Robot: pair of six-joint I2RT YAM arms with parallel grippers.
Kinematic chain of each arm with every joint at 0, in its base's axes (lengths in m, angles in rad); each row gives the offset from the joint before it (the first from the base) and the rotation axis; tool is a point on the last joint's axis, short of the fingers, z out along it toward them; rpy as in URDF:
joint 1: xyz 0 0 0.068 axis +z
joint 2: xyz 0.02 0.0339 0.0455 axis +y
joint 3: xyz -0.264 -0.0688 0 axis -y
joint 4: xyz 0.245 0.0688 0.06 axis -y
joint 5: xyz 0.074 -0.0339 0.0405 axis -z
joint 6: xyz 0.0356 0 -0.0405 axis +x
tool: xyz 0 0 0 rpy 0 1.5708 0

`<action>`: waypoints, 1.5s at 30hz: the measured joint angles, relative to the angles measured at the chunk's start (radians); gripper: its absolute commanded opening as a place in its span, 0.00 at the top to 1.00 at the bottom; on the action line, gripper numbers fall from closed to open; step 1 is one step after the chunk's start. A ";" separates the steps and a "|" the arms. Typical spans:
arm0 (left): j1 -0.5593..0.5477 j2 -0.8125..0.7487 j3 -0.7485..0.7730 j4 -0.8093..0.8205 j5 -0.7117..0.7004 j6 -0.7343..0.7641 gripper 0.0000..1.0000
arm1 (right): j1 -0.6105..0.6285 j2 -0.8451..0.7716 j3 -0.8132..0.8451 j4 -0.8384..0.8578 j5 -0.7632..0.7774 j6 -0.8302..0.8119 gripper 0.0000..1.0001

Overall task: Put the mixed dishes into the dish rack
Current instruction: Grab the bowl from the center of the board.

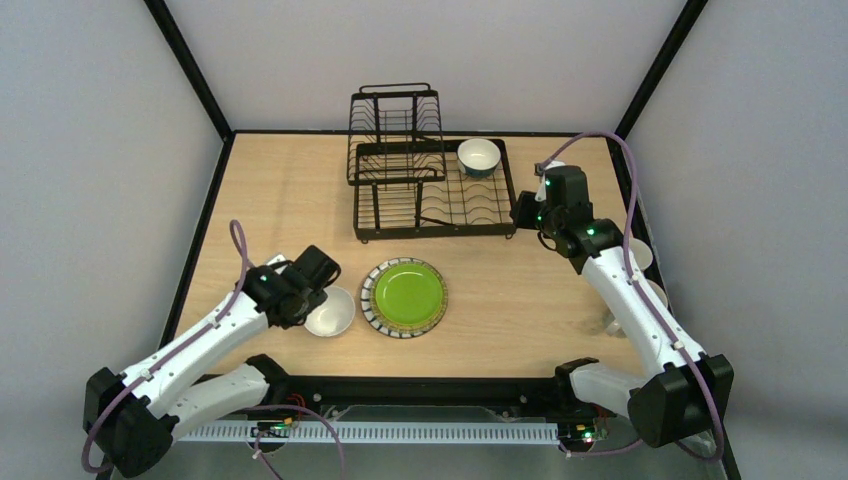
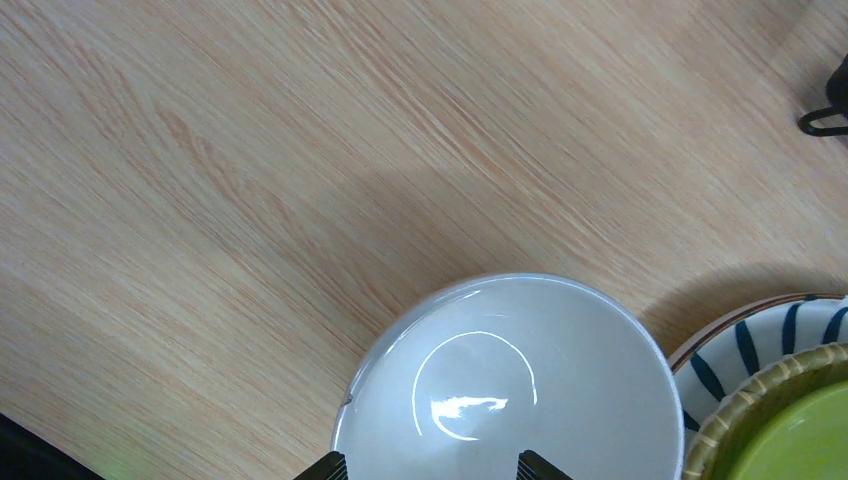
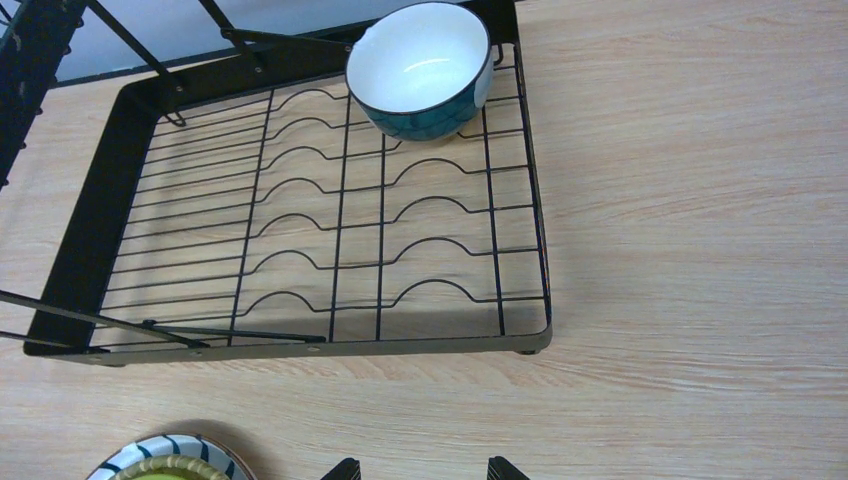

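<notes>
The rack (image 3: 88, 225) is black wire all over. The blue bowl (image 3: 420, 60), at the top of the right wrist view, is deep teal-blue outside and plain white inside. The white bowl (image 2: 510, 390) is glossy and unpatterned. The bright green plate (image 1: 404, 297) is stacked on a straw-yellow ribbed one, then a white one with dark stripes (black from above, navy up close). The table (image 2: 250, 150) is pale, fine-grained wood. The left arm (image 1: 195, 348) and right arm (image 1: 640, 305) are white with black joints, each trailing a purple cable (image 1: 628, 170).
</notes>
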 measured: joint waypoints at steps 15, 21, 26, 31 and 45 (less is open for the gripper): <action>0.000 -0.002 -0.135 0.078 0.027 -0.008 0.01 | 0.000 0.000 0.006 -0.042 0.036 0.010 0.27; 0.000 -0.002 -0.179 0.128 0.031 -0.008 0.01 | 0.000 0.000 0.021 -0.062 0.048 0.014 0.27; 0.000 0.010 -0.184 0.169 0.029 -0.007 0.01 | 0.000 0.000 0.021 -0.066 0.054 0.016 0.27; 0.000 0.040 -0.184 0.193 0.026 0.000 0.01 | 0.000 0.000 0.021 -0.066 0.058 0.019 0.27; 0.000 0.089 -0.184 0.216 0.021 0.021 0.08 | 0.000 0.008 0.021 -0.065 0.063 0.023 0.27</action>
